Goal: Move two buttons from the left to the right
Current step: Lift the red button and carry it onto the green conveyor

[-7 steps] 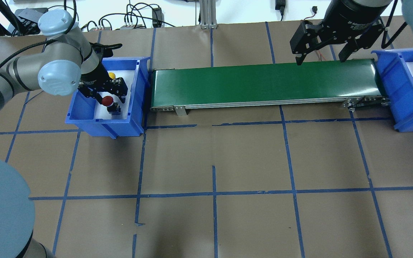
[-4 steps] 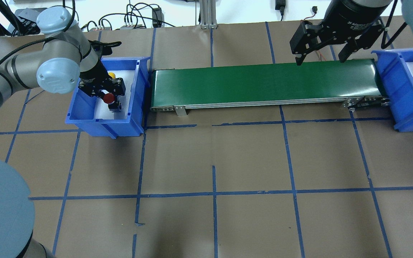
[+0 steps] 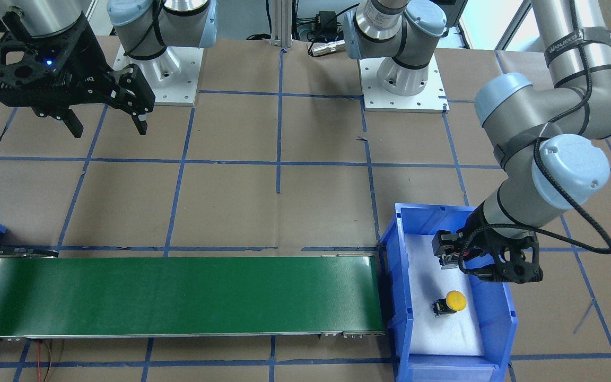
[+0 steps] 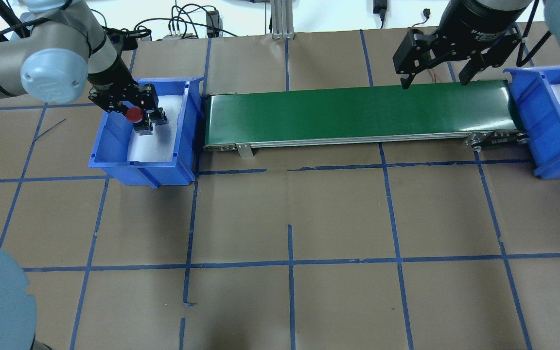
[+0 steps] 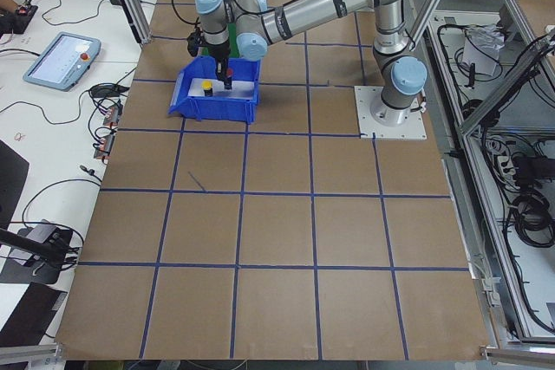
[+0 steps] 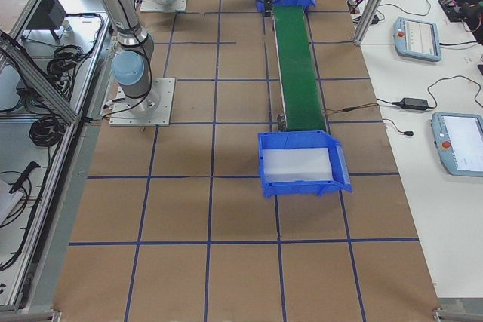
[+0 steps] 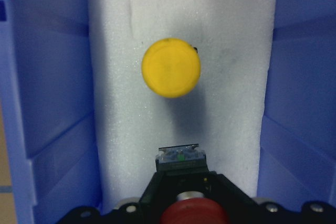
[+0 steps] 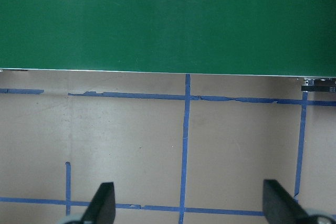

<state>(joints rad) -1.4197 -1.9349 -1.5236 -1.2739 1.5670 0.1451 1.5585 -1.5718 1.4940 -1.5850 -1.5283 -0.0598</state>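
My left gripper (image 4: 139, 119) is shut on the red button (image 4: 133, 114) and holds it above the white foam floor of the left blue bin (image 4: 114, 165). In the left wrist view the red cap (image 7: 193, 216) sits at the bottom edge between the fingers. The yellow button (image 7: 171, 67) stands upright on the foam beyond it and also shows in the front view (image 3: 454, 301). In the overhead view the arm hides it. My right gripper (image 4: 433, 78) is open and empty, hanging above the table beside the green conveyor belt (image 4: 358, 112).
The right blue bin (image 4: 528, 97), with a white foam floor, stands at the belt's right end. The left bin's walls (image 3: 406, 228) rise close around my left gripper. The brown table carries a grid of blue tape.
My left gripper shut on the red button and lifted it, moving toward the bin's back. The yellow button became hidden in the overhead view. The right arm stayed still.
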